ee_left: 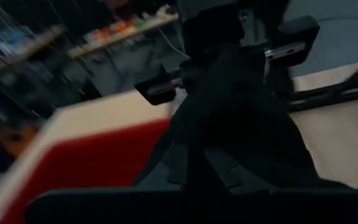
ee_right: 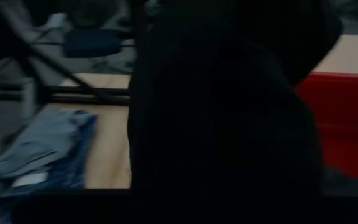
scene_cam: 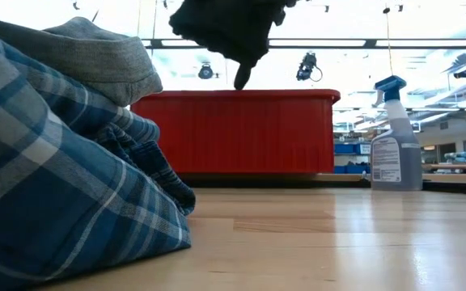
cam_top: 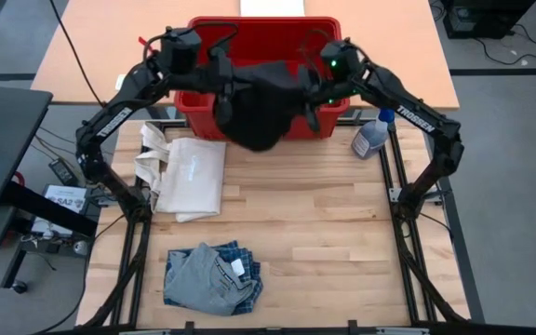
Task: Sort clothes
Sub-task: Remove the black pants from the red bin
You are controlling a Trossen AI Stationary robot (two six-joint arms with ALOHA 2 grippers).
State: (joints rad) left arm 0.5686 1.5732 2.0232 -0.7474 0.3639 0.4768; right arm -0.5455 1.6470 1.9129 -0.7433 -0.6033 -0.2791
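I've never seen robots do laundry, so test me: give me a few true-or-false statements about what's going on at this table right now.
1. A black garment hangs in the air between the two arms, in front of the red bin. True.
2. The white tote bag sits inside the red bin. False: it lies flat on the wooden table, to the left.
3. The grey cloth lies on top of the blue plaid cloth near the table's front edge. True.
4. The spray bottle has tipped over in the middle of the table. False: it stands upright at the table's back right corner, beside the bin.
5. Both the left gripper and the right gripper are up at the garment. True.
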